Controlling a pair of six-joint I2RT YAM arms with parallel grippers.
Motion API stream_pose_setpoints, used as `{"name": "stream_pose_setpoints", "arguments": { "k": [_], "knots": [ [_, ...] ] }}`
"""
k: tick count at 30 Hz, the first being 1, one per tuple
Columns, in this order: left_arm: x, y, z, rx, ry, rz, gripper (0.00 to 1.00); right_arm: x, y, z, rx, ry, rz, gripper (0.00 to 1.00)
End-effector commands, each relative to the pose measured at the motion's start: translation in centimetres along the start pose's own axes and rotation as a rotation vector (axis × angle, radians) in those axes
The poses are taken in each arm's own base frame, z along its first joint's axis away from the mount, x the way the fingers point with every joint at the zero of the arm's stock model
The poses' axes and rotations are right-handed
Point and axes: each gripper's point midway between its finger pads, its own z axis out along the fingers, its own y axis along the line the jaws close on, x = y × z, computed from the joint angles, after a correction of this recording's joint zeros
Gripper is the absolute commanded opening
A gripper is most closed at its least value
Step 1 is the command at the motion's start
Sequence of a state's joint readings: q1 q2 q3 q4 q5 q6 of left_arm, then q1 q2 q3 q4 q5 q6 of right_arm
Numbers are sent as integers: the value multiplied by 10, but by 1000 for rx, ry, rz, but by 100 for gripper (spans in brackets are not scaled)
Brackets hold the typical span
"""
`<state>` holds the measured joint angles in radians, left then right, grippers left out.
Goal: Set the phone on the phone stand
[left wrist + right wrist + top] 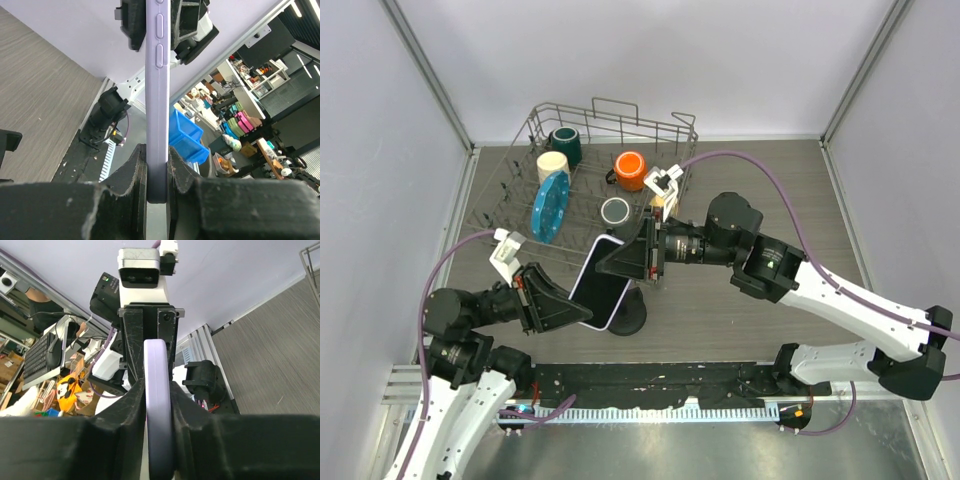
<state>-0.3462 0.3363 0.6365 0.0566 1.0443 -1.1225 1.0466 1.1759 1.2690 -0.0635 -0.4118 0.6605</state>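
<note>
The phone (600, 283), black screen with a pale lilac rim, is held tilted in the air between both grippers. My left gripper (578, 312) is shut on its near lower end. My right gripper (612, 262) is shut on its far upper end. The black phone stand (628, 317) sits on the table just under the phone's near end, with only part of its round base showing. The left wrist view shows the phone's lilac edge (157, 90) clamped between my left gripper's (157, 167) jaws. The right wrist view shows the phone's rounded edge (160, 440) clamped in my right gripper (159, 390).
A wire dish rack (535, 130) stands at the back left. It holds a teal mug (565, 146), a cream mug (552, 165), an orange mug (630, 170), a blue plate (550, 205) and a grey cup (615, 211). Walls close both sides.
</note>
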Motion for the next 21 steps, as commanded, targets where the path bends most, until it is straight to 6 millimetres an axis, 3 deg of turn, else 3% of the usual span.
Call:
{"name": "stream_pose_setpoints", "arguments": {
  "k": [1, 2, 4, 6, 7, 8, 9, 10, 12, 15, 21],
  "knots": [
    [-10, -24, -1, 48, -16, 100, 0, -13, 13, 2, -52, -35, -3, 20],
    [-10, -23, -1, 42, -16, 93, 0, -13, 11, 2, -43, -41, -2, 1],
    [-12, -16, 0, 0, -26, 88, 0, -16, 5, 0, -11, -63, -11, 1],
    [-20, 6, 0, -121, -63, 51, 29, -27, -8, -11, 95, -134, -24, 1],
    [-14, 22, -5, -225, -38, 40, 43, -22, -22, -19, 175, -126, -18, 1],
    [-12, 33, -8, -297, -30, 21, 58, -32, -43, -29, 305, -192, -35, 1],
    [-13, 52, -11, -384, -16, -3, 60, -35, -45, -45, 349, -219, -44, 1],
    [-6, 68, -19, -497, 6, -58, 62, -31, -63, -59, 456, -224, -46, 1],
    [1, 90, -25, -583, 63, -77, 62, -38, -76, -87, 577, -283, -72, 1],
    [9, 102, -22, -589, 85, -133, 61, -33, -89, -117, 696, -300, -87, 1],
    [6, 119, -17, -630, 70, -129, 62, -43, -78, -176, 770, -402, -118, 1]
  ]
}}
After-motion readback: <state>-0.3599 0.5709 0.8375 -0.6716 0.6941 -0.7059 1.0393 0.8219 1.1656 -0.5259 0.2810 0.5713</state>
